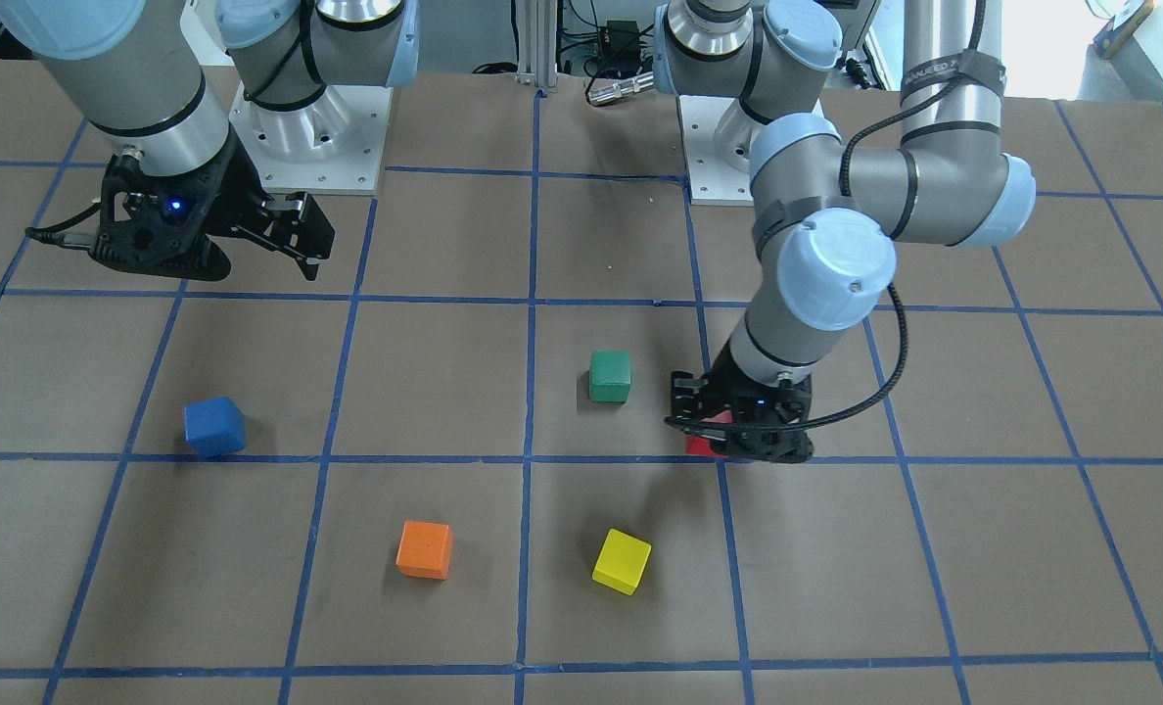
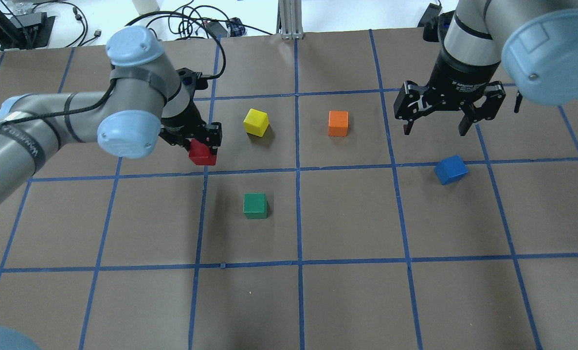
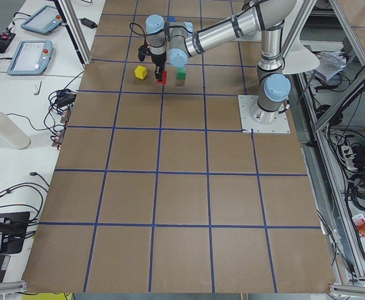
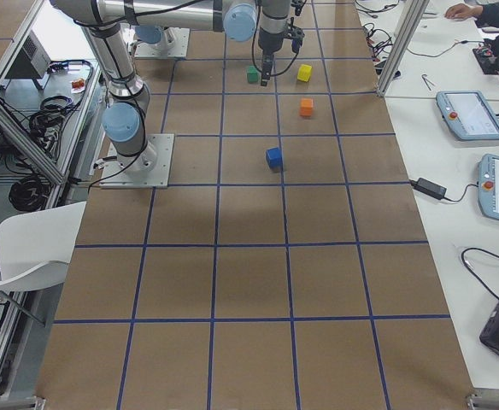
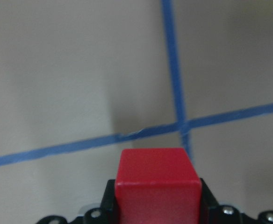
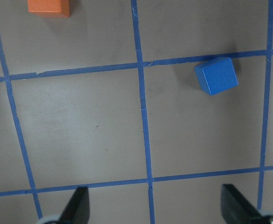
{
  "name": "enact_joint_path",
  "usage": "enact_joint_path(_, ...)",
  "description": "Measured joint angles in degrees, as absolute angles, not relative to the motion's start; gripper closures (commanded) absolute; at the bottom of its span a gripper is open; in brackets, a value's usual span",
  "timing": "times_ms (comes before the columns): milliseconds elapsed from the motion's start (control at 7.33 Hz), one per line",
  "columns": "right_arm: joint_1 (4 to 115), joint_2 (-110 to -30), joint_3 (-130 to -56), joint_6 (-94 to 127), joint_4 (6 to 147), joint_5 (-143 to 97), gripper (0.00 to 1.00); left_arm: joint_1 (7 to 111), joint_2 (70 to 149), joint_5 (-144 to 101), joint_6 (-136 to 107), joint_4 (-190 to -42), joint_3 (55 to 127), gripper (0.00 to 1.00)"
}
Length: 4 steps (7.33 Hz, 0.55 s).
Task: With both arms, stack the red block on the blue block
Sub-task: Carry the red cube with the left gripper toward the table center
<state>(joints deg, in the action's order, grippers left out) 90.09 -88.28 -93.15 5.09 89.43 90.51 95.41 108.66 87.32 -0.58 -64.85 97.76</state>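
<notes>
My left gripper (image 2: 202, 145) is shut on the red block (image 2: 202, 155) and holds it low over a blue tape crossing. The left wrist view shows the red block (image 5: 157, 179) clamped between the black fingers. In the front view the gripper body hides most of the red block (image 1: 702, 446). The blue block (image 2: 451, 169) lies alone on the table, turned slightly, and also shows in the front view (image 1: 214, 427) and the right wrist view (image 6: 216, 75). My right gripper (image 2: 435, 130) is open and empty, hanging high, beyond and slightly left of the blue block.
A green cube (image 2: 255, 205) sits close to the red block, on the robot's side of it. A yellow cube (image 2: 256, 121) and an orange cube (image 2: 338, 123) lie between the two grippers. Both arm bases (image 1: 312, 147) stand at the table's robot side.
</notes>
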Motion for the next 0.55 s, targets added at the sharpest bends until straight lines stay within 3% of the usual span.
enact_joint_path(273, 89.9, -88.2, -93.3, 4.9, 89.5, 90.5, 0.0, 105.2, 112.9, 87.5, -10.5, -65.8, 91.6, 1.0)
enact_joint_path(545, 89.7, -88.1, -93.3, 4.8, 89.5, 90.4, 0.0, 110.0, 117.1, 87.8, -13.7, -61.9, 90.7, 1.0)
